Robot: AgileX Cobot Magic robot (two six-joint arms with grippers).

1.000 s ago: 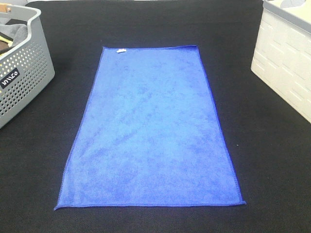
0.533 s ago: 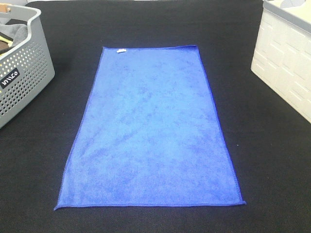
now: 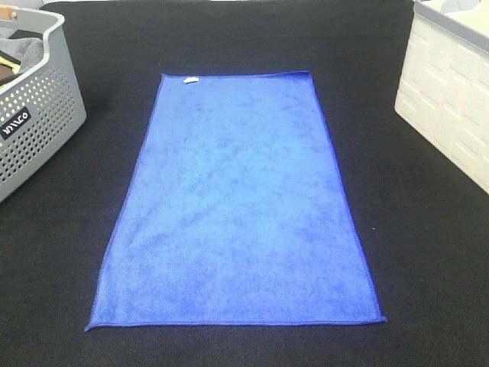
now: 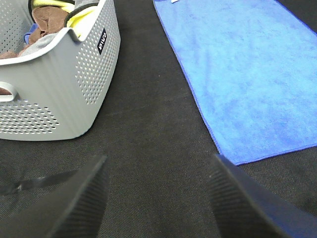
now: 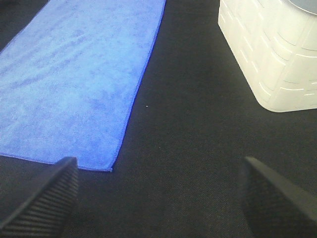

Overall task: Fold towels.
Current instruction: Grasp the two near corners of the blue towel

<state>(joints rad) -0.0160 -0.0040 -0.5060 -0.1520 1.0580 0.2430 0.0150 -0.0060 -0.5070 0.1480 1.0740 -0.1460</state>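
Note:
A bright royal-blue towel [image 3: 237, 206] lies spread flat and lengthwise on the black table, with a small white tag [image 3: 191, 79] at its far short edge. It also shows in the left wrist view [image 4: 247, 74] and the right wrist view [image 5: 74, 79]. Neither gripper shows in the high view. My left gripper [image 4: 156, 198] is open and empty over bare black cloth, off the towel's near left corner. My right gripper [image 5: 158, 198] is open and empty over bare cloth, off the towel's near right corner.
A grey perforated basket [image 3: 38, 115] with several cloths in it stands at the left; it also shows in the left wrist view [image 4: 74, 84]. A white crate [image 3: 451, 92] stands at the right, also in the right wrist view [image 5: 272, 54].

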